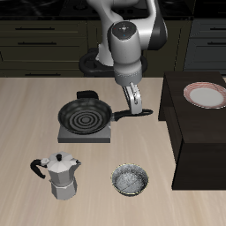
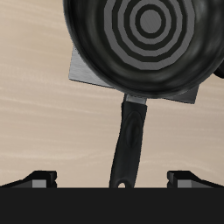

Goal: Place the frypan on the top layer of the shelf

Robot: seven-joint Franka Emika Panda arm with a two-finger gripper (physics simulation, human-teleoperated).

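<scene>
The frypan (image 1: 84,115) is a round black pan that sits on the grey square burner plate (image 1: 66,135). Its long black handle (image 1: 131,113) points toward the shelf (image 1: 199,141), the large dark boxy unit at the table's side. My gripper (image 1: 132,103) hangs just above the handle's end. In the wrist view the frypan (image 2: 144,44) and its handle (image 2: 131,140) show, with the gripper (image 2: 112,179) open. One finger (image 2: 39,178) stands wide of the handle on each side, and neither touches it.
A red-rimmed white plate (image 1: 207,94) lies on the shelf's top. A moka pot (image 1: 60,175) and a small speckled bowl (image 1: 131,180) stand near the table's front edge. Dark drawer cabinets (image 1: 44,35) line the back.
</scene>
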